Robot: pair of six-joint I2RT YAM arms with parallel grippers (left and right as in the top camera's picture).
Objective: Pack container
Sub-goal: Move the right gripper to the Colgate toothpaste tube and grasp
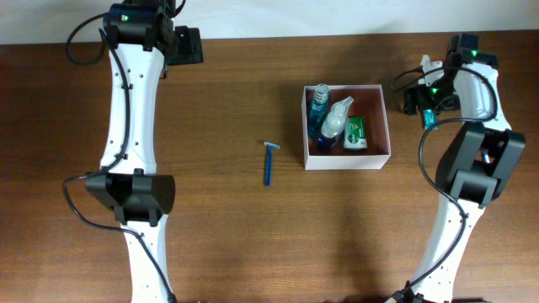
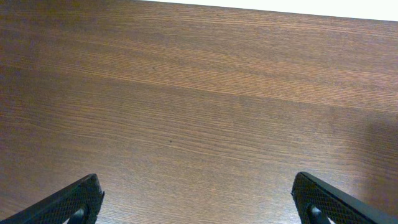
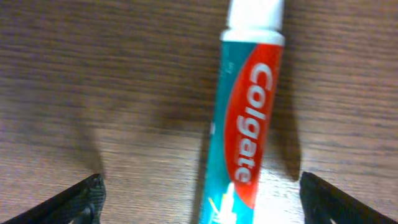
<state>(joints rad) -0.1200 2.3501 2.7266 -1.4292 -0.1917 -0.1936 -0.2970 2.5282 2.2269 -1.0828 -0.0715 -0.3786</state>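
Just right of the container (image 1: 305,126), the right gripper (image 3: 208,202) is hovering wide open, straddling a Colgate toothpaste tube (image 3: 249,124) lying on the table (image 1: 219,236). Well left of the container, the left gripper (image 2: 199,199) is hanging open. The container is sitting mid-table, holding a blue bottle (image 1: 319,101), a white bottle (image 1: 337,120) and a green box (image 1: 355,132); a blue razor (image 1: 269,162) is lying left of it.
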